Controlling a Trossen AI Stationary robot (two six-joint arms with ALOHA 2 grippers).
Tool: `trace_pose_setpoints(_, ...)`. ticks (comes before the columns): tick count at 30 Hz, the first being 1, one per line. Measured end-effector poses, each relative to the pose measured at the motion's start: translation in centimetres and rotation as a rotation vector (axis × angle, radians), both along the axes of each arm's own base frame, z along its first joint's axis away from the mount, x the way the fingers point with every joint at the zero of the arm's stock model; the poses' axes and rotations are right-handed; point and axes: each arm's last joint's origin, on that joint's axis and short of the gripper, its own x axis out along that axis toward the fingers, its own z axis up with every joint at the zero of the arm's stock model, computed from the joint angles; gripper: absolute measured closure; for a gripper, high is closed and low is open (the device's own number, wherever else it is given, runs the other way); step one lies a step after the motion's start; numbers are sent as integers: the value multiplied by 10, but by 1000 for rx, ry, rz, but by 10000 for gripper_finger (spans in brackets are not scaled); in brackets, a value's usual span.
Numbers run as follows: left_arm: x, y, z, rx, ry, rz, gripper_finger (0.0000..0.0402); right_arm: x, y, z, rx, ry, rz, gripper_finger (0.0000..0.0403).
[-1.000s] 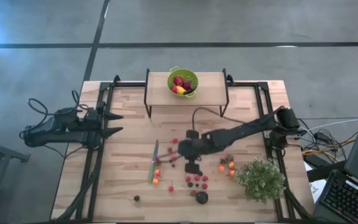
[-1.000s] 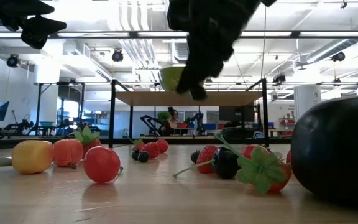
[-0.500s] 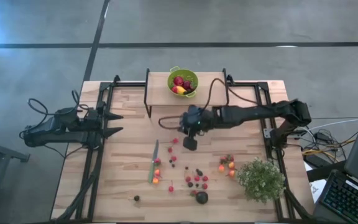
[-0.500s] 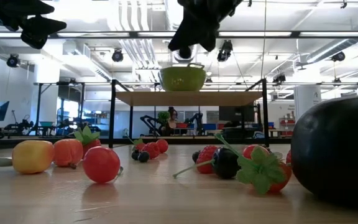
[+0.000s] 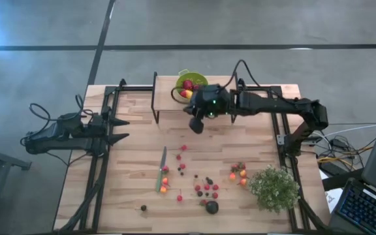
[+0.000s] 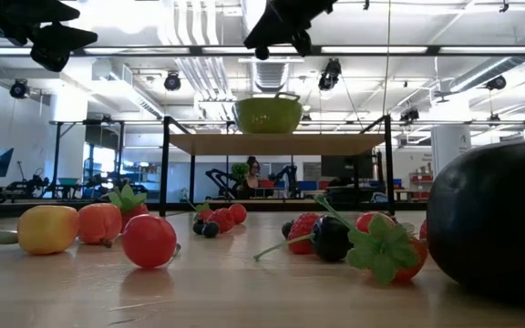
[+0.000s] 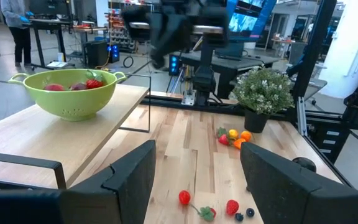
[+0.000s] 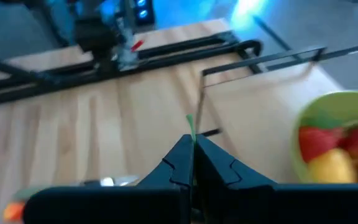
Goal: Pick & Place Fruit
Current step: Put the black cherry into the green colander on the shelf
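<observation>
High view: the right gripper (image 5: 197, 124) hangs above the table just in front of the raised wooden shelf (image 5: 220, 91), close to the green colander (image 5: 192, 85), which already holds red and yellow fruit. The left gripper (image 5: 119, 130) waits at the table's left edge, fingers spread wide with nothing between them. Loose fruit (image 5: 207, 189) lies scattered over the near half of the table, beside a green-handled knife (image 5: 161, 169) and a bushy plant (image 5: 274, 187).

Low view: strawberries, dark berries, a yellow piece (image 6: 47, 229) and one big dark round fruit (image 6: 495, 228) rest on the wood; the colander (image 6: 268, 114) stands on the shelf behind, the right gripper (image 6: 276, 27) high above it.

Left wrist view: the colander (image 7: 70, 93) sits on the shelf, the right arm blurred beyond it.

Right wrist view: the fingers (image 8: 213, 165) are pressed together, pinching a thin green stem (image 8: 191, 129); what hangs from it is hidden. The colander (image 8: 337, 140) is just beside.
</observation>
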Motion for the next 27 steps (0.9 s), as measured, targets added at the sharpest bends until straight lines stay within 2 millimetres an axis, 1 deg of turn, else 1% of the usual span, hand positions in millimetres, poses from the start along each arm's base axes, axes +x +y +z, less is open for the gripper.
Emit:
trace_pose_setpoints(5, 0, 0, 0, 0, 0, 0, 161, -4, -22, 4, -27, -7, -113, 395)
trace_pose_setpoints(13, 0, 0, 0, 0, 0, 1, 161, -13, -56, 3, -18, -6, -226, 395)
trace_pose_setpoints(18, 0, 0, 0, 0, 0, 0, 161, -14, -66, -5, -7, 16, -265, 394)
trace_pose_setpoints(23, 0, 0, 0, 0, 0, 0, 161, -8, -72, -17, -6, 48, -274, 394)
trace_pose_setpoints(27, 0, 0, 0, 0, -1, 1, 161, -9, -79, -20, -21, 65, -301, 394)
